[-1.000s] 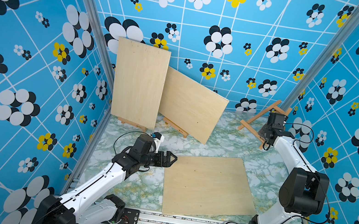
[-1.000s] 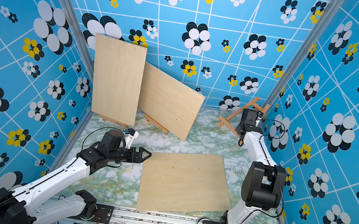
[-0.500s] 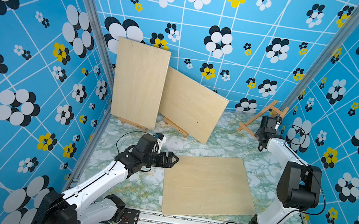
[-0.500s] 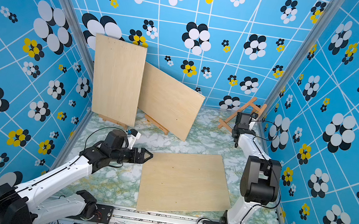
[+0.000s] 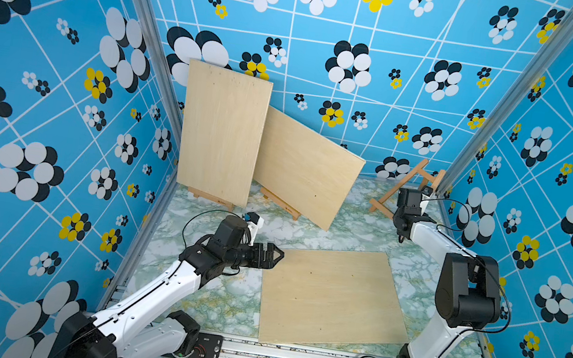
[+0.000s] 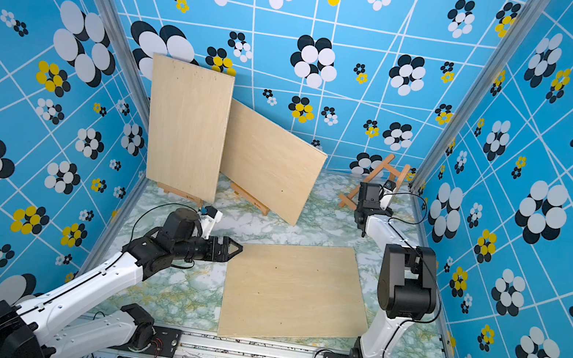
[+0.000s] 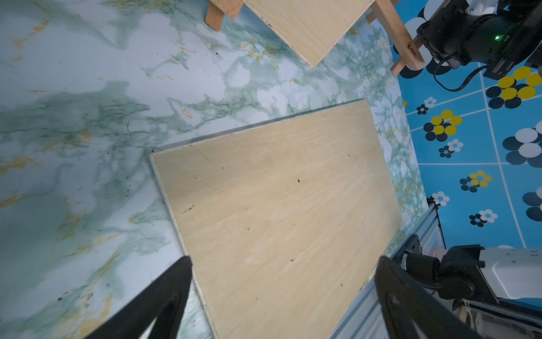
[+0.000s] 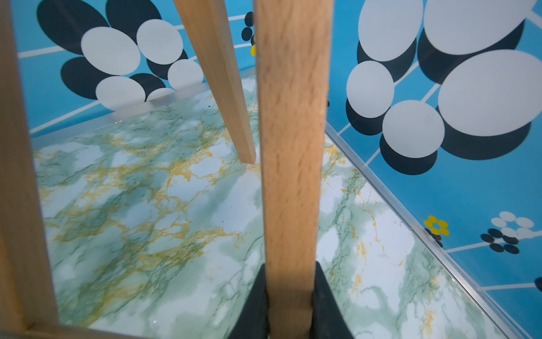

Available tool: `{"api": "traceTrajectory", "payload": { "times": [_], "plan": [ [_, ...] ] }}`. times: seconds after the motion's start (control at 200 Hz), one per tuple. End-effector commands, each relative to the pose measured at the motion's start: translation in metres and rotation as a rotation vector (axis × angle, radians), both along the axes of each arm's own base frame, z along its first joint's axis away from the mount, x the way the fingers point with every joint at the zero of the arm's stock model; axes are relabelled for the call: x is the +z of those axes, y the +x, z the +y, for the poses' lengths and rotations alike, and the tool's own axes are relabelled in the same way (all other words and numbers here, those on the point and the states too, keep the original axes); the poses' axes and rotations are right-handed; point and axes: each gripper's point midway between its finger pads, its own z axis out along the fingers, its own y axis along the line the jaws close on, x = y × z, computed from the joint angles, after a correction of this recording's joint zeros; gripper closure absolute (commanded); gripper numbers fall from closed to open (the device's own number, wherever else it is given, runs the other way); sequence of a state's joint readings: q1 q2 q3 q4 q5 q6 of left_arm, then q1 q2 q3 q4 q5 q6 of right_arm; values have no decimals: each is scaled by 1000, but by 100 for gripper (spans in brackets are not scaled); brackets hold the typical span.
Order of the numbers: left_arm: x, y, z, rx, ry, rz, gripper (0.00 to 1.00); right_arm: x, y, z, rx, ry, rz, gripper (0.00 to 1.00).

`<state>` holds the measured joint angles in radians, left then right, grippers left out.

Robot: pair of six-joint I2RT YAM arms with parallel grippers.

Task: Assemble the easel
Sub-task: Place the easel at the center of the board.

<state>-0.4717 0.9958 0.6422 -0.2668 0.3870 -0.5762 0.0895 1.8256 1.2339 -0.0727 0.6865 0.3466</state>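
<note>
Top view, 9 o'clock side: left gripper [image 5: 271, 256] hovers low over the marble table [image 5: 205, 298], jaws spread wide and holding nothing. Fingers point toward 3 o'clock. The flat board [image 5: 332, 298] lies on the table, its near corner just at the fingertips and the rest spreading to 4 o'clock. Its long edges run roughly 9-to-3, though the angle makes that hard to call.

Left wrist view agrees: the left gripper [image 7: 283, 259] straddles that board's edge without touching it.

At 1 o'clock from the board, well apart in the far corner, the bare easel frame [image 5: 388, 197] stands tilted. In the right wrist view the right gripper [image 8: 290, 296] is pinched narrow on one wooden slat [image 8: 290, 146].

Judgement: the board must travel toward 1 o'clock onto the frame. The left arm is nearer and free, while the right is busy moving the frame.
</note>
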Motion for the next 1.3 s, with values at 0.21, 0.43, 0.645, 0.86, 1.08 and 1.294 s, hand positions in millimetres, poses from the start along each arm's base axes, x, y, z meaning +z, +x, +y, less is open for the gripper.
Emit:
{"api": "traceTrajectory", "payload": {
  "times": [0.21, 0.43, 0.645, 0.86, 1.08, 1.294],
  "plan": [
    [-6, -12, 11, 17, 16, -9, 1, -10, -2, 32, -4, 57, 10, 100],
    [-2, -16, 15, 23, 17, -19, 1, -16, -4, 40, 7, 92, 19, 97],
    [2, -20, 21, 29, 25, -27, 1, -27, -5, 49, 37, 140, 38, 74],
    [3, -24, 26, 44, 25, -30, 1, -35, -5, 52, 41, 162, 46, 60],
    [3, -25, 28, 50, 25, -27, 1, -33, -7, 55, 55, 189, 38, 51],
    [3, -22, 26, 49, 21, -31, 1, 7, -25, 58, 89, 224, -15, 39]
  ]
}}
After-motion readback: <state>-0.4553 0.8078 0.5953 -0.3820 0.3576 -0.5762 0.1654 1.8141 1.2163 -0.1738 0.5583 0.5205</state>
